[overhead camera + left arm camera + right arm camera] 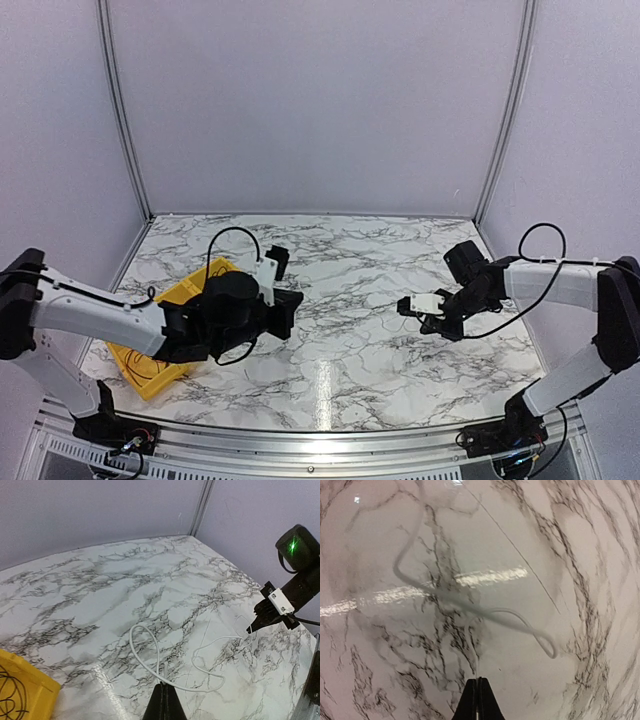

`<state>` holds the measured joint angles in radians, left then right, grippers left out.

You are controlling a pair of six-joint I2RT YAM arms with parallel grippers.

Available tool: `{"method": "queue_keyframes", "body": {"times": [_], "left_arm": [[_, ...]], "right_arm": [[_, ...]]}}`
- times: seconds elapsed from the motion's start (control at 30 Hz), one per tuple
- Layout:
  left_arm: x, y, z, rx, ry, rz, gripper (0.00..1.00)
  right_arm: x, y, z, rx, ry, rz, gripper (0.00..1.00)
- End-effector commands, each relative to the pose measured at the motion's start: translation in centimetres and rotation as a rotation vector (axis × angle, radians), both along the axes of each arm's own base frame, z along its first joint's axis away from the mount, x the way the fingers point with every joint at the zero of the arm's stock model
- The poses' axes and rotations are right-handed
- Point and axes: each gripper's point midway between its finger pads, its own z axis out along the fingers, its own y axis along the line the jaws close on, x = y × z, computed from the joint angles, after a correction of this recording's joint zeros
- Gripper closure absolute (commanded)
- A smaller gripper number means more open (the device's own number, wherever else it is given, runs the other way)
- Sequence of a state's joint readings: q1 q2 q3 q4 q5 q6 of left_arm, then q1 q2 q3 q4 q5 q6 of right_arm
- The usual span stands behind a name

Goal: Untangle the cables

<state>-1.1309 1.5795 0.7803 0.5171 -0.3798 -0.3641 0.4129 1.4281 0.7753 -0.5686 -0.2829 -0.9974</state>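
A white cable [145, 655] hangs in loose loops above the marble table [100, 580] between my two grippers. My left gripper [165, 689] is shut on it where the loop crosses itself, and a short end stands up at the tips. The far end thins out and runs to my right gripper [251, 628]. In the right wrist view that gripper [479, 681] is shut on the thin pale strand [476, 655], with the thicker white cable [470, 607] curling beyond it. Black cables [10, 695] lie coiled in the yellow bin [35, 682]. In the top view the left gripper [288, 312] and the right gripper [404, 305] face each other.
The yellow bin [150, 350] sits at the table's left edge, under the left arm. A thin dark line [520, 555] crosses the marble beyond the white cable. Grey walls close in the table at the back and on both sides.
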Motion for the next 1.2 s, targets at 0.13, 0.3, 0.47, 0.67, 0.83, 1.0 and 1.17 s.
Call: {"method": "queue_keyframes", "body": {"times": [0.13, 0.3, 0.47, 0.67, 0.83, 1.0, 1.17], "left_arm": [[-0.2, 10.8, 5.1, 0.134, -0.080, 0.243, 1.00], [-1.2, 16.0, 7.9, 0.149, -0.109, 0.338, 1.00], [-2.2, 20.9, 10.2, 0.100, -0.143, 0.441, 1.00], [-3.1, 23.7, 11.3, 0.034, -0.155, 0.494, 1.00], [-3.1, 25.0, 11.9, 0.057, -0.159, 0.547, 1.00], [-3.2, 26.6, 13.9, 0.078, -0.198, 0.593, 1.00], [-3.5, 27.6, 14.6, 0.077, -0.212, 0.607, 1.00]], "right_arm": [[6.4, -7.5, 1.7, -0.017, -0.070, -0.311, 1.00], [8.8, -10.0, 1.9, -0.020, -0.084, -0.429, 1.00], [10.2, -11.1, 1.8, -0.018, -0.089, -0.512, 1.00], [11.1, -11.0, 1.7, 0.002, -0.079, -0.551, 1.00], [11.7, -11.5, 1.6, -0.009, -0.091, -0.589, 1.00], [12.0, -12.2, 1.4, -0.036, -0.113, -0.614, 1.00], [11.8, -11.9, 1.5, -0.035, -0.113, -0.605, 1.00]]}}
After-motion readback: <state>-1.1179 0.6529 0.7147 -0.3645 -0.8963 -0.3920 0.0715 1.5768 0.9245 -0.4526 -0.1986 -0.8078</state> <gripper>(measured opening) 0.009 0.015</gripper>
